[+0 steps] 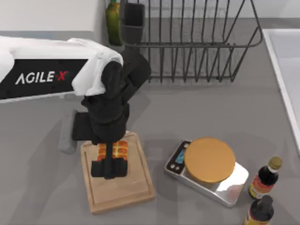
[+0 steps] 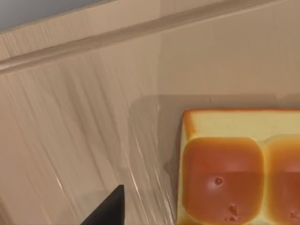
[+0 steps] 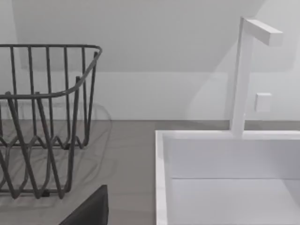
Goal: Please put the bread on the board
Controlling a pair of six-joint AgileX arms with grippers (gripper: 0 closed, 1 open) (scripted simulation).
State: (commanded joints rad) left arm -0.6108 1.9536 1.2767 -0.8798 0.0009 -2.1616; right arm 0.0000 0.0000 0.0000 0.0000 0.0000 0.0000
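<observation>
The bread [image 1: 120, 150], a small golden-orange loaf with a bumpy glossy top, lies on the far half of the light wooden board [image 1: 126, 192] at the table's front left. My left gripper [image 1: 109, 164] hangs straight over it, open, its dark body covering the middle of the loaf. In the left wrist view the bread [image 2: 225, 178] rests flat on the board [image 2: 93, 117], and one dark fingertip [image 2: 110, 211] stands clear of the loaf's side. One dark fingertip [image 3: 89, 211] of my right gripper appears in the right wrist view, by the sink.
A silver scale with a round orange plate [image 1: 209, 159] sits right of the board. Two dark bottles [image 1: 265, 178] [image 1: 259, 211] stand at the front right. A wire dish rack [image 1: 197, 42] and a green bottle [image 1: 113, 21] line the back, with a white sink [image 1: 286, 61] at the right edge.
</observation>
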